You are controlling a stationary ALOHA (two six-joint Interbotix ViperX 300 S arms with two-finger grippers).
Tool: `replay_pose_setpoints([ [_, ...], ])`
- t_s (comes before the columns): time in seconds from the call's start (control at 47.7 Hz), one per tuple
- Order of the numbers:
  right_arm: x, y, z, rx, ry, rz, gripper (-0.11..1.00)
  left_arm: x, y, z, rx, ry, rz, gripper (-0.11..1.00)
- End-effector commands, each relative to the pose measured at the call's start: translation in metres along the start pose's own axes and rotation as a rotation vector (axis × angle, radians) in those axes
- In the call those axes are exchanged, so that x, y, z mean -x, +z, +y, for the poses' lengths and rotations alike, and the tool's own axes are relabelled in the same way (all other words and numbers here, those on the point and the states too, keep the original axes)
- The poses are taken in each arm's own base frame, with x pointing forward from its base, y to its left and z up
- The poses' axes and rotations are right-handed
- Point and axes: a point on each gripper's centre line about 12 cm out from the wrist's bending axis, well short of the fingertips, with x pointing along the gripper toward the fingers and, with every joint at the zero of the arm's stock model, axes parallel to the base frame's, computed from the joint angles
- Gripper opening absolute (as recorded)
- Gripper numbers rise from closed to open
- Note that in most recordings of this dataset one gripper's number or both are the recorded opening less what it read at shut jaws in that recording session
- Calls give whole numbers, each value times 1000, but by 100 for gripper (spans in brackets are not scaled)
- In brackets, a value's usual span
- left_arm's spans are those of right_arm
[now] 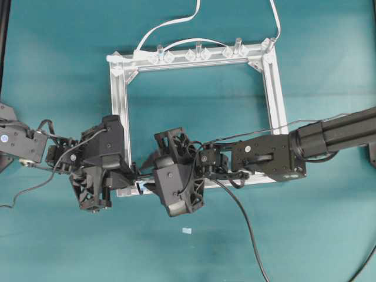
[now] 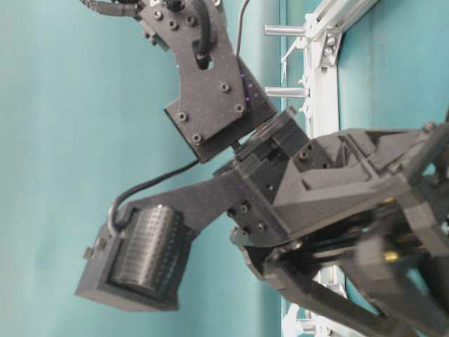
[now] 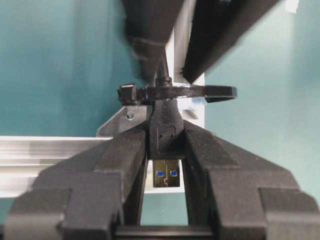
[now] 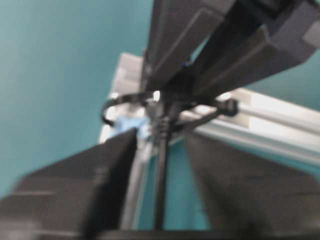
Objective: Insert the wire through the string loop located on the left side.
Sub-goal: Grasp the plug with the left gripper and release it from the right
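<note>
1. Left wrist view: left gripper [image 3: 162, 160] fingers [image 3: 120, 165] were clenched on the wire [image 3: 164, 131], gripping the dark plug body from both sides.
2. Plug's metal tip with blue insert pointed toward the camera, sitting between the fingers, nearer the camera than the string loop [image 3: 220, 93].
3. Loop ran as a thin dark band across the plug's rear end, right where the cable leaves it; plug looked already threaded through.
4. Right wrist view: right gripper [image 4: 160, 170] fingers stood spread apart, one on each side of the thin black cable, not touching it. Released.
5. Same view was blurred; loop arc sat just beyond the fingers over the silver frame [image 4: 270, 125], blue mark [image 4: 131, 124] at its base, probably tape.
6. Overhead view: both grippers met at the frame's lower-left corner, left gripper [image 1: 130, 176] against the left rail, right gripper [image 1: 144, 179] reaching in from the right.
7. Frame lay flat on the teal counter [image 1: 59, 88]; white cables [image 1: 170, 23] ran off its top rail.
</note>
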Motion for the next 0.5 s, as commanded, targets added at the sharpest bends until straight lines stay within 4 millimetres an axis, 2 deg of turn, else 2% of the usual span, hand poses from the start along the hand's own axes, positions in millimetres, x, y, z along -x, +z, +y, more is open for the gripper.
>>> replay_pose_setpoints([
  [0.0,5,11,0,3,-3,-32,67,3,11,-4,7,-12,-35,19],
  [0.063,5,9,-1,3,-4,-29,84,4,11,-4,8,-13,-36,19],
  [0.147,5,9,0,3,-3,-27,95,4,12,-4,7,-15,-40,19],
  [0.482,6,10,1,4,-2,-29,95,9,11,-4,8,-13,-31,19],
])
